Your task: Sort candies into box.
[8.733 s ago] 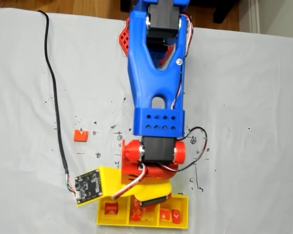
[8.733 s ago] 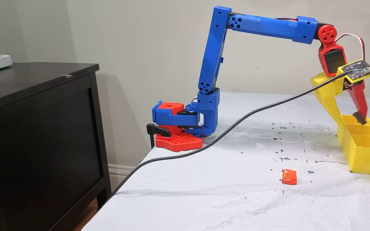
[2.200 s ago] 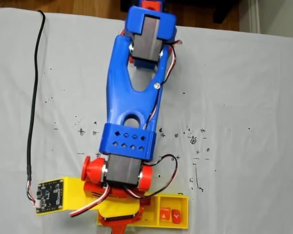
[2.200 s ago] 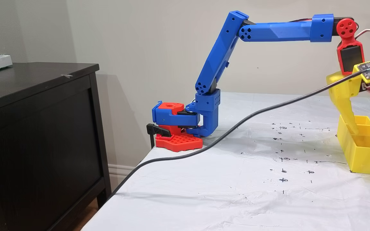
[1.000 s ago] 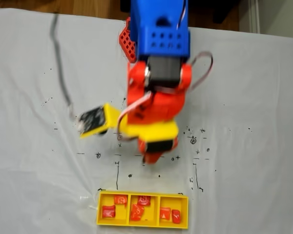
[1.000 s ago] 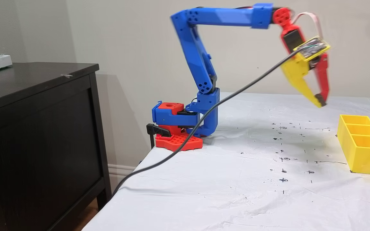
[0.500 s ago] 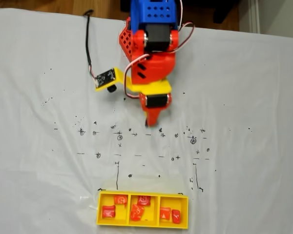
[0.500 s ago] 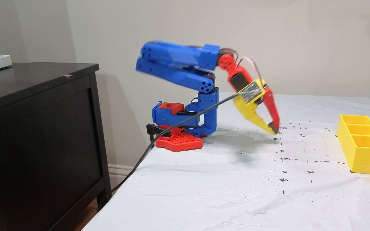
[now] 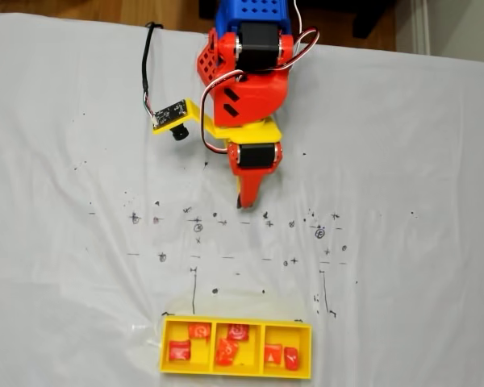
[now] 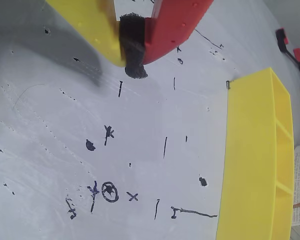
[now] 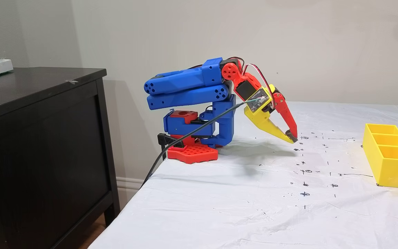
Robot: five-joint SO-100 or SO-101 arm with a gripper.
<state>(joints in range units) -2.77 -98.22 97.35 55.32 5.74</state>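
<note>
The yellow box (image 9: pixel 163 347) sits at the table's near edge in a fixed view, with several red candies (image 9: pixel 227 350) spread over its three compartments. The box (image 11: pixel 392 166) stands at the far right in the side-on fixed view, and its outer wall (image 10: pixel 250 165) fills the right of the wrist view. My gripper (image 9: pixel 244 203) hangs folded back close to the arm's base, tips just above the cloth and far from the box. In the wrist view my gripper (image 10: pixel 131 50) is shut with nothing between its yellow and red fingers. In the side-on fixed view my gripper (image 11: pixel 292 138) points down at the table.
A white cloth with black pen marks (image 9: pixel 195 227) covers the table. The black camera cable (image 11: pixel 185 138) runs off the table's left edge. A dark cabinet (image 11: pixel 40 138) stands left of the table. The red base clamp (image 11: pixel 192 152) sits at the table's edge.
The arm has pulled back from over the box and folded down onto its base. The gripper has dropped near the cloth. All candies now lie in the box.
</note>
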